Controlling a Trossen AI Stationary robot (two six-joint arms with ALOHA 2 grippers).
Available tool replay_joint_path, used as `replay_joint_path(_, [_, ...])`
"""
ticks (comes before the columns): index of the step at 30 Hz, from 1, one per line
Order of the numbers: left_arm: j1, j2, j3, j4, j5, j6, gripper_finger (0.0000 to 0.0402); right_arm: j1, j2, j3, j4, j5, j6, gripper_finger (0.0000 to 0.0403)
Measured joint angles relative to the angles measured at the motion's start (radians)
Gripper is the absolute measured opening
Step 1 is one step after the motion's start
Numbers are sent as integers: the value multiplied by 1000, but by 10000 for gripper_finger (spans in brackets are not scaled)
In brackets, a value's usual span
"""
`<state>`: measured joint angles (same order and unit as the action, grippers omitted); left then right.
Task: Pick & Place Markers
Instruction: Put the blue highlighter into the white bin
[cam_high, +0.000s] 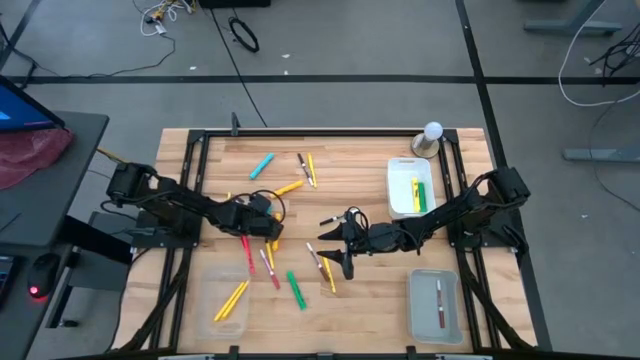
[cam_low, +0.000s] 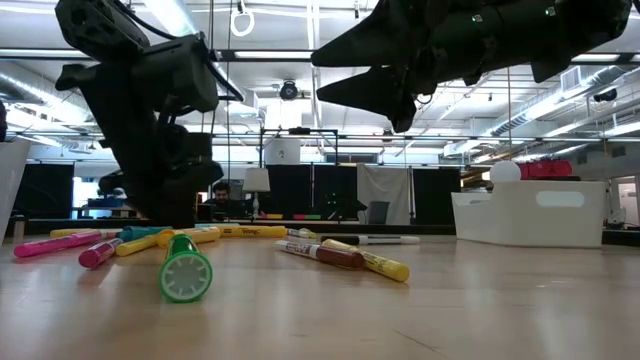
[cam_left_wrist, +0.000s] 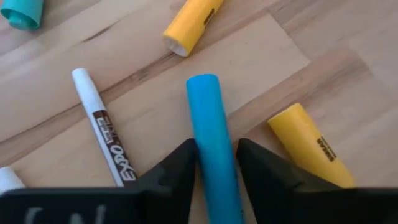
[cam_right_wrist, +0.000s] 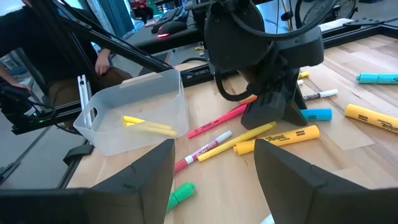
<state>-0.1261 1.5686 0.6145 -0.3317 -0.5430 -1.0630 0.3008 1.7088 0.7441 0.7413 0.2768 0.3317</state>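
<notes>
Between the left gripper's (cam_left_wrist: 216, 163) jaws sits a light-blue marker (cam_left_wrist: 211, 143) — jaws narrowed to its sides, marker flat on the desk (cam_left_wrist: 298, 56), not lifted. Yellow marker (cam_left_wrist: 308, 144) lies just beside one finger, white Expo marker (cam_left_wrist: 102, 127) near the other. Risk: the round barrel could roll or pivot out, or the neighbour gets dragged. Right gripper (cam_right_wrist: 214, 165) hovers partly open, empty.

Place: robotics lab or workshop
Evidence: black-framed wooden worktable (cam_high: 360, 300); loose cables (cam_high: 240, 35) on grey floor beyond it; ceiling strip lights (cam_low: 180, 15); seated person (cam_low: 222, 195) behind
</notes>
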Motion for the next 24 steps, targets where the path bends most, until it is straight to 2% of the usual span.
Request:
replay_joint_path(5, [-1, 1, -1, 20, -4, 2, 72, 0, 0, 0, -1, 0, 0, 221])
replay_joint_path(11, [1, -6, 24, 17, -12, 64, 71, 0, 0, 0, -1, 0, 0, 221])
replay_joint_path(19, [-22, -139, 103, 20, -55, 212, 72, -1, 0, 0, -13, 2, 0, 221])
replay_joint_path(24, [-87, -228, 100, 172, -109, 337, 72, -1, 0, 0, -75, 3, 0, 221])
